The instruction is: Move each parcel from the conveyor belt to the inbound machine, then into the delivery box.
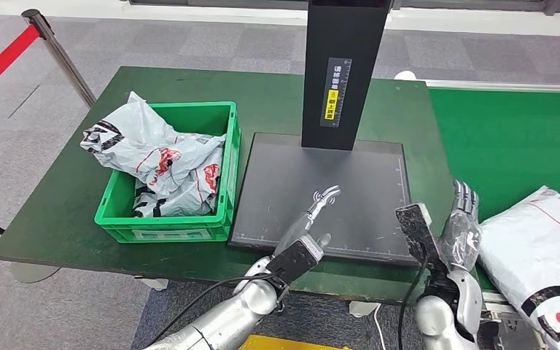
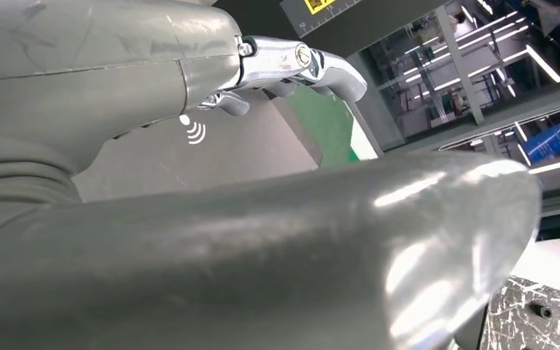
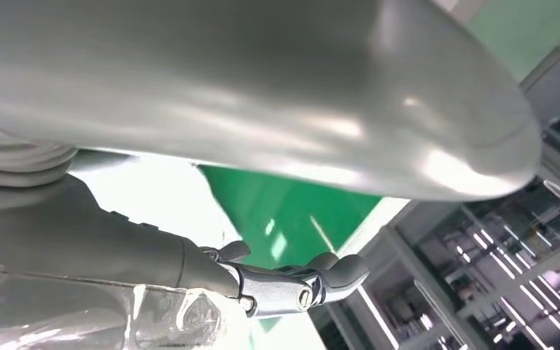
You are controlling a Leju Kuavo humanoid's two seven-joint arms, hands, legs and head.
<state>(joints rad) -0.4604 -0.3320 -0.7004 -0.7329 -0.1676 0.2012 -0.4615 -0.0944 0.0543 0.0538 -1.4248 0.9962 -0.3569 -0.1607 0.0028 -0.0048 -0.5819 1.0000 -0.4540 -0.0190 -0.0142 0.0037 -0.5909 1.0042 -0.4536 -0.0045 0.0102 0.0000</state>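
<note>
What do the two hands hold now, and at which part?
Nothing. The left hand is over the black scanner plate, fingers apart; the right hand is beside the white parcel.

Evenly and brightly lit from overhead in the head view, sharp across the frame, with soft short shadows under the green crate (image 1: 168, 179) and beside the black post (image 1: 345, 73), and a dull sheen on the dark scanner plate (image 1: 364, 182). Soft and out of focus up close in both wrist views, with broad white glare streaks along the thumb (image 2: 350, 248) (image 3: 299, 95). Blown out to white by the ceiling strip lights (image 2: 532, 62) behind, background shelving hazy.
</note>
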